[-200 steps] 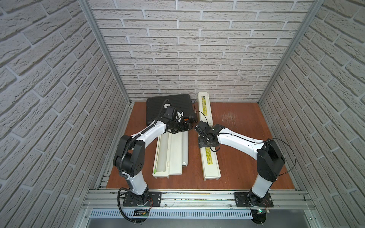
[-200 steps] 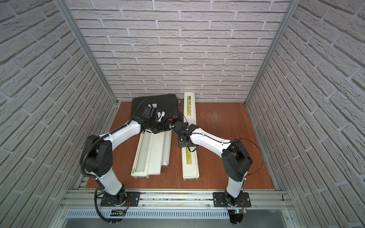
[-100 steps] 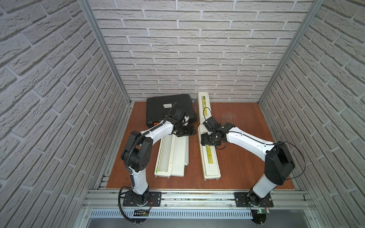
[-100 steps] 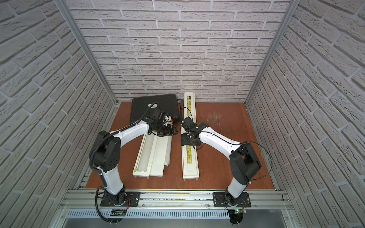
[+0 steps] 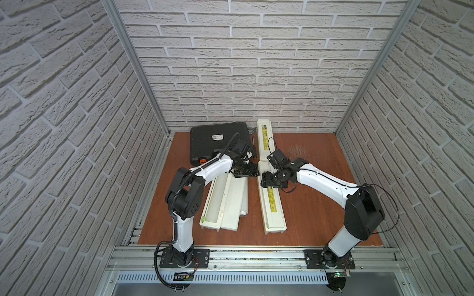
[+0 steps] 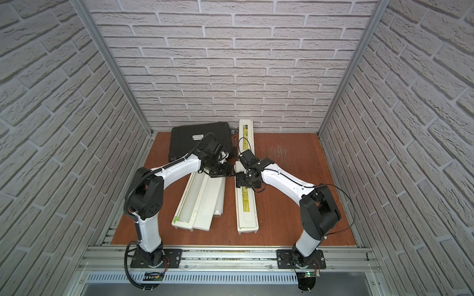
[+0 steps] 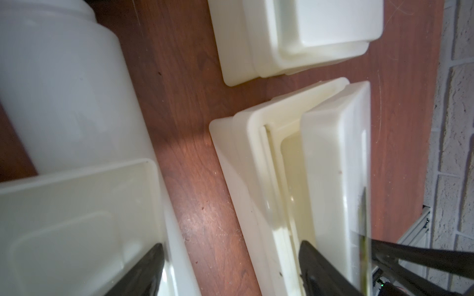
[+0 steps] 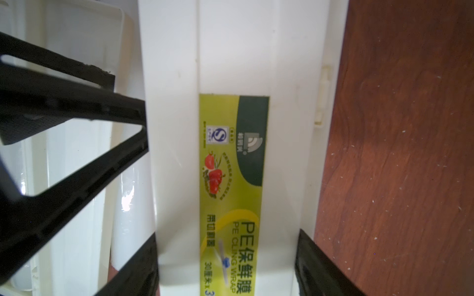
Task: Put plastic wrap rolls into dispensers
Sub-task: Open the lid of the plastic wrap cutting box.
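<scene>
Right wrist view: clamping labelled dispenser [image 8: 230, 51] crosswise in right gripper [image 8: 227, 233], lying lengthwise toward table [image 8: 397, 153] far edge, with spread left gripper [image 7: 229, 246] just beside its left edge.

Arms reach inward; left tool [image 5: 254, 172] parted, right tool [image 5: 265, 182] clamped.

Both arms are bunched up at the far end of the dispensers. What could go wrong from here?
1. The left end effector sits right beside the right end effector, which clamps the labelled dispenser; they could collide.
2. The loose roll lies against the lid of the open dispenser; a bump may send it rolling.
</scene>
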### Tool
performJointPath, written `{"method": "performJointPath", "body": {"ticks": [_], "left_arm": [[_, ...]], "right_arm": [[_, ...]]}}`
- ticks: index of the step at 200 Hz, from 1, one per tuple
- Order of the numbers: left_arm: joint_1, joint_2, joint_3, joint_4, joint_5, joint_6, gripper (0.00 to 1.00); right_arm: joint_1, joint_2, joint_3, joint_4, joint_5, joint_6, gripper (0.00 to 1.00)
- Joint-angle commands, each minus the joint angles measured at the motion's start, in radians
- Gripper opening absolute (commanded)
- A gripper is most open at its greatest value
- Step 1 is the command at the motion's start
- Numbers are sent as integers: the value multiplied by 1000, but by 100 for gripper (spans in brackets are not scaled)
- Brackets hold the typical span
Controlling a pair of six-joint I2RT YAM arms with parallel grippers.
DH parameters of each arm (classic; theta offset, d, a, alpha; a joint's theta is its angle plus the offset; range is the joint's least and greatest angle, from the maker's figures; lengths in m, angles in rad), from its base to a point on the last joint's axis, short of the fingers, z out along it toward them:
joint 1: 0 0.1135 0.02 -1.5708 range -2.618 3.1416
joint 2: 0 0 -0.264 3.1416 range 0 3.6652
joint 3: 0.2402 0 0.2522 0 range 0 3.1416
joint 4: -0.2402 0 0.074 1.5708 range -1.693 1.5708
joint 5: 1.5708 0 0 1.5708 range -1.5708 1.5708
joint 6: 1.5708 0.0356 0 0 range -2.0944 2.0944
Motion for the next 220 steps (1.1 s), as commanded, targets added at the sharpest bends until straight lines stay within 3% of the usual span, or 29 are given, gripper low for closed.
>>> {"method": "performJointPath", "body": {"ticks": [1,29,60,98,170,220], "left_arm": [[-43,35,50,-28,25,23,82],[-66,52,122,-113,4,63,84],[-75,31,176,-239,-126,106,86],[-99,36,248,-341,-197,159,88],[-124,89,307,-366,-112,144,88],[-110,46,264,-319,-151,80,86]], "right_arm": [[0,-21,-3,90,-101,-34,61],[-8,-19,6,83,-113,-53,61],[-19,-28,7,83,-130,-65,61],[-29,-30,10,85,-156,-83,61],[-75,-54,0,81,-219,-123,65],[-139,-66,-10,78,-271,-155,64]]}}
